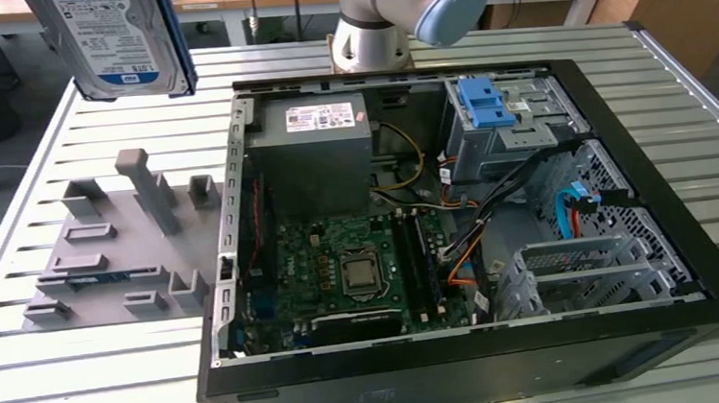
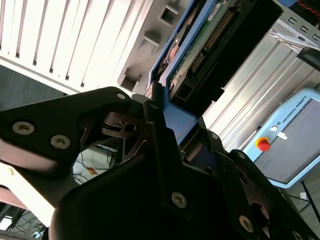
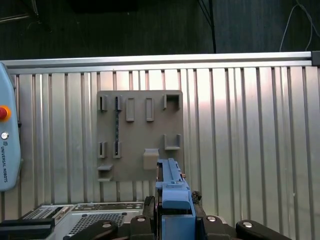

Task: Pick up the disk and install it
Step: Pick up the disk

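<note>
One open computer case lies on its side on the slatted tabletop, filling the middle and reaching toward the edge at the exterior view's right. Inside it are one grey power-supply box at the far end, one green motherboard below it, a light-blue latch on top of a metal bay in the far corner, a perforated silver cage at the near corner, and loose cables running between them.

Just beside the case, toward the tabletop's edge at the exterior view's left, sits one grey fixture plate with several upright slots. A thin dark strip stands in one of them; the rest look unfilled.

The disk is in the air above the far corner of the tabletop at the exterior view's left, label facing the camera, well apart from both the case and the fixture. The arm rises behind the case's far edge.

The second wrist view shows the gripper close up: its black fingers are clamped on the disk's blue rail frame, with the circuit-board side of the drive exposed. It also shows one teach pendant. The first wrist view looks straight down past the disk's blue edge onto the fixture plate and a corner of the case.
</note>
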You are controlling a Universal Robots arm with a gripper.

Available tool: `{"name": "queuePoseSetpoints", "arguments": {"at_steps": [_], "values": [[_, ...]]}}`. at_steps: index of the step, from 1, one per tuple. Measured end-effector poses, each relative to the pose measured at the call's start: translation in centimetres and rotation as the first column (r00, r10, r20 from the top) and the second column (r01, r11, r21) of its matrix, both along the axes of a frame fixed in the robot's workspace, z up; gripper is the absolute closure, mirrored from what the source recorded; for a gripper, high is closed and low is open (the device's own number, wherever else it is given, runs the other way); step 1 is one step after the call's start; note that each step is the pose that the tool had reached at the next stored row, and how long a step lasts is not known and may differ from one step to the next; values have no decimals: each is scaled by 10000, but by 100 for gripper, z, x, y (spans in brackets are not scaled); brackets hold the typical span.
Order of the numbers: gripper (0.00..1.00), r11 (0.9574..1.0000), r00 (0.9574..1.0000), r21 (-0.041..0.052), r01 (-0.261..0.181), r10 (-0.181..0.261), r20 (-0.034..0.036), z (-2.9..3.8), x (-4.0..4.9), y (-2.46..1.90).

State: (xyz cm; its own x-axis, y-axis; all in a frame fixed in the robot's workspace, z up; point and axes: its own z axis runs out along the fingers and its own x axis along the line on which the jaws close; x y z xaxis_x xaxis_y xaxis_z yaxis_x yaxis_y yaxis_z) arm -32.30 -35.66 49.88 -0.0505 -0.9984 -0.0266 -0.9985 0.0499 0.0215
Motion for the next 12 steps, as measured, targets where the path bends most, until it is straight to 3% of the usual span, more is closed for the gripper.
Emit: {"name": "queuePoseSetpoints", "arguments": {"at_steps": [12], "values": [[63, 10000, 10000, -1, -1, 1, -1, -3, 15, -93]]}}
